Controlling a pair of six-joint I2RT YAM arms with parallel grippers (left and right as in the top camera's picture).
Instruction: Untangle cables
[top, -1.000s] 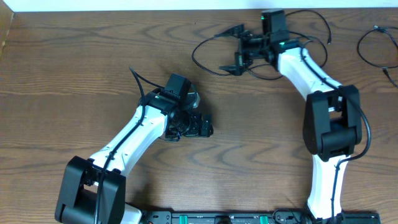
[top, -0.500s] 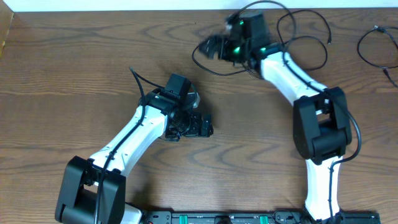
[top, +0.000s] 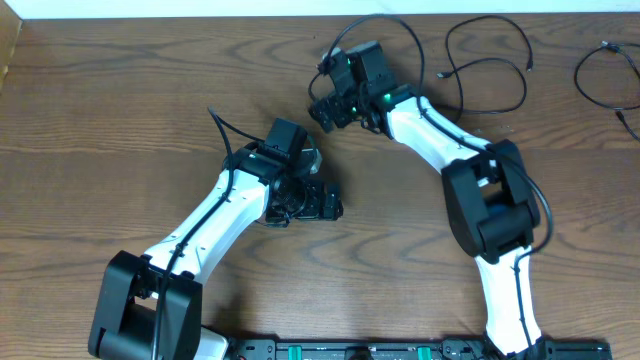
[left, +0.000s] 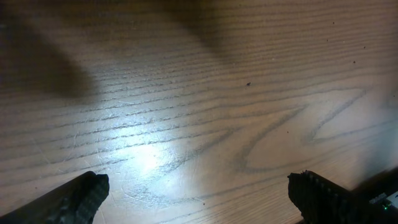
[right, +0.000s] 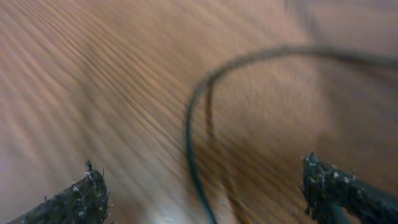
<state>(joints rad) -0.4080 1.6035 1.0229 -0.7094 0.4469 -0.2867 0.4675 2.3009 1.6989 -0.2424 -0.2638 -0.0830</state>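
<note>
**Right hand is the one in reach; nearest cable arcs straight ahead between its fingers**

My right gripper (top: 328, 100) stands spread wide at the far middle of the table (top: 100, 100), pinching nothing. In its wrist view the nearest black cable (right: 189, 137) shows as a curved strand in the open gap between the two fingers. It rises from the near edge, bends and sweeps off to the right. The picture is blurred, so I judge, without being sure, that the strand lies on the wood and not against either pad.

From overhead that same cable (top: 385, 18) shows only as a short curve just beside my right hand, mostly hidden under it. A second black loop (top: 523, 55) lies further right, and a third cord (top: 580, 70) lies near the right border, well apart from both hands.

My left gripper (top: 305, 200) is spread too, over bare wood nearer the middle (no cable shows between its fingers in its own view). So the next grasp falls to the right hand, with the strand running roughly lengthwise away from it and the jaws set across it
</note>
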